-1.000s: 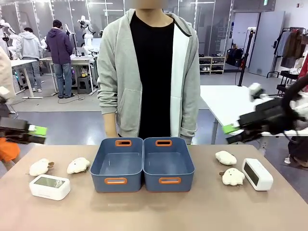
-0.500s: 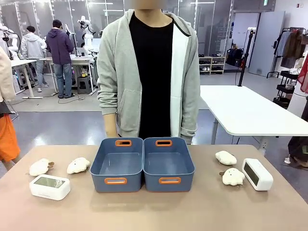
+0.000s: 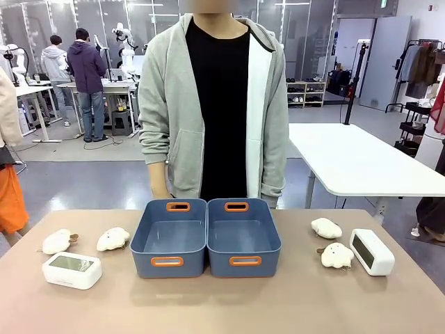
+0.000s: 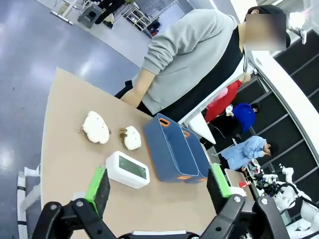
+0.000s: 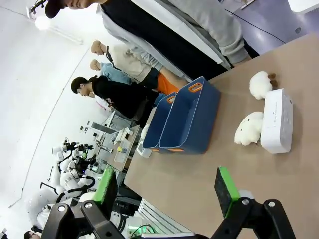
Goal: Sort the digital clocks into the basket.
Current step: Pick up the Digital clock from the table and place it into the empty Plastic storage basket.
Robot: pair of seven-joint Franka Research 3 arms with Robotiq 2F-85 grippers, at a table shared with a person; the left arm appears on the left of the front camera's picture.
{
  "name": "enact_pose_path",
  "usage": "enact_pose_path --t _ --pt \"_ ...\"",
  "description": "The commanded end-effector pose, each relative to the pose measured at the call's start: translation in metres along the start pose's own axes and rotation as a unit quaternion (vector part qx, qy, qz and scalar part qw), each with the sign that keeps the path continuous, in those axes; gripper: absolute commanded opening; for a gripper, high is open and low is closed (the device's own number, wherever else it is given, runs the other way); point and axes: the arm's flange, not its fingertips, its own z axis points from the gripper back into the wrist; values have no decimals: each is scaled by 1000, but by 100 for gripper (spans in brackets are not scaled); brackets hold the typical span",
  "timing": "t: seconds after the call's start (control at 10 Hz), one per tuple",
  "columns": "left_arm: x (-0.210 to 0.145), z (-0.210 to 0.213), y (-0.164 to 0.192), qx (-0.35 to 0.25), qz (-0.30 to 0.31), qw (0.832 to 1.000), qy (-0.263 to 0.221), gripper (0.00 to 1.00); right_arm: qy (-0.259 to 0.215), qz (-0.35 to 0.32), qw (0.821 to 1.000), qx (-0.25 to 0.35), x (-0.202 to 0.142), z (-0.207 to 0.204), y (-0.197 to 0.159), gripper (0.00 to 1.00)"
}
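Two white digital clocks lie on the tan table: one [image 3: 71, 270] at the front left with its grey-green face up, the other [image 3: 372, 252] at the right. Two blue baskets stand side by side in the middle, left [image 3: 170, 236] and right [image 3: 243, 236], both with nothing inside. In the left wrist view my left gripper [image 4: 158, 183] hangs open high above the table, with the left clock [image 4: 127, 169] and the baskets [image 4: 169, 149] beyond it. My right gripper [image 5: 167, 191] is open too, well back from the right clock [image 5: 276, 121] and the baskets [image 5: 184, 122].
Cream plush toys lie in pairs: two [image 3: 57, 241] [image 3: 112, 239] behind the left clock, two [image 3: 325, 227] [image 3: 337, 255] beside the right clock. A person in a grey hoodie [image 3: 215, 104] stands at the table's far edge behind the baskets.
A second ago both grippers showed at the left and right edges of the front view; both have since drawn back out of it. Nothing on the table has moved.
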Motion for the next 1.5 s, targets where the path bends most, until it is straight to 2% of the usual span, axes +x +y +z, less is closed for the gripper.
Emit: enact_pose_path --t 0.0,1.4 --pt "5 -15 -4 -10 -4 1000 9 100 -7 -2 1000 1 -1 6 -1 100" --pt "5 -15 -4 -10 -4 1000 9 100 -7 -2 1000 1 -1 6 -1 100"
